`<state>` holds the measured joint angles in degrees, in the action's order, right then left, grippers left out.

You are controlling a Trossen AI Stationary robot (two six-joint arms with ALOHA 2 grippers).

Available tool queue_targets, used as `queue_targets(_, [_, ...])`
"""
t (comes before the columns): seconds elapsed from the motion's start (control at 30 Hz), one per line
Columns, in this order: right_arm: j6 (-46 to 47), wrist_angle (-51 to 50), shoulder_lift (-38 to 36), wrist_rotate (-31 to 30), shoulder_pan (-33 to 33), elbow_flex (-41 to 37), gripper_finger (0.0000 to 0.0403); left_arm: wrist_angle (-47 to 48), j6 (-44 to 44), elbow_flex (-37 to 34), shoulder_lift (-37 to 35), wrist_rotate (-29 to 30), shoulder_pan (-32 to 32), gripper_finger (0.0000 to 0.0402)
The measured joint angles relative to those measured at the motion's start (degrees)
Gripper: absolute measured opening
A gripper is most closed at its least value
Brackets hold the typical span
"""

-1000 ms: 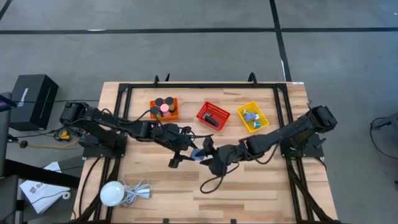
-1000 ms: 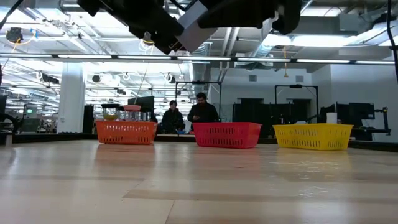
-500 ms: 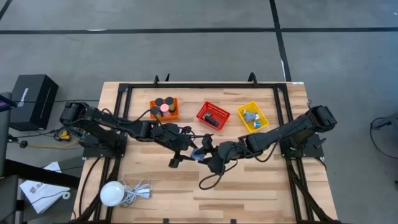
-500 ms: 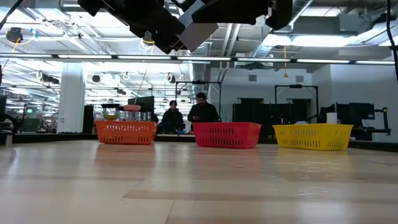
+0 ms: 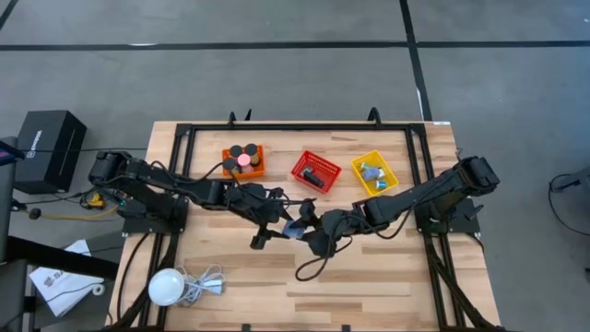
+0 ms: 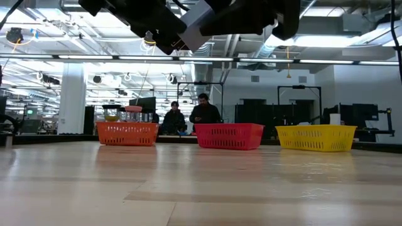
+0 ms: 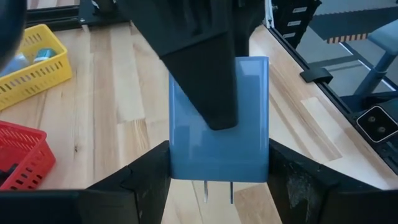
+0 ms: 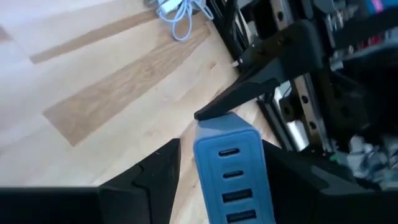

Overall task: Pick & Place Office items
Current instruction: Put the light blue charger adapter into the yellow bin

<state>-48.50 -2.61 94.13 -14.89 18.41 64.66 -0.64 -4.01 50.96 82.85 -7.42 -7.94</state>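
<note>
Both arms meet over mid-tabletop (image 5: 369, 277), handoff pose. Light-blue charger block (image 7: 219, 124) sits between the two claws, above the wood, not touching it. Left claw (image 5: 284, 225) is clamped on its sides: the left wrist view shows both own fingers pressed against the block's flanks, plug prongs pointing down between them. Right claw (image 5: 304, 227) has the same block too: in the right wrist view the block, port side facing the camera, stands between that arm's fingers, and one finger of the other claw lies across the block's face in the left wrist view and at its top end in the right one. So both claws are part-closed on one item. Baskets are in a row at the far side: orange basket (image 5: 244, 161) with black cylinders and a pink one, red basket (image 5: 316, 171), yellow basket (image 5: 375, 173) with light-blue pieces. White bulb with cable (image 5: 168, 287) is at the near left corner. Two people in the room behind, low view.
</note>
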Motion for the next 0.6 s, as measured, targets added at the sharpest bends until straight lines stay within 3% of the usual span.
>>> queue_targets(0.27, [-8.7,1.2,0.0,-0.1,-0.2,0.0,0.0171,-0.3,0.4,0.0,0.0,0.0,0.0,0.0225])
queue_targets(0.47, [-9.2,1.1,0.0,0.0,-0.6,0.0,0.0122,-0.3,0.7,0.0,0.0,-0.1,0.0,0.0228])
queue_targets(0.6, [-9.3,1.1,0.0,0.0,-0.6,0.0,0.0115,-0.3,0.7,0.0,0.0,-0.1,0.0,0.0229])
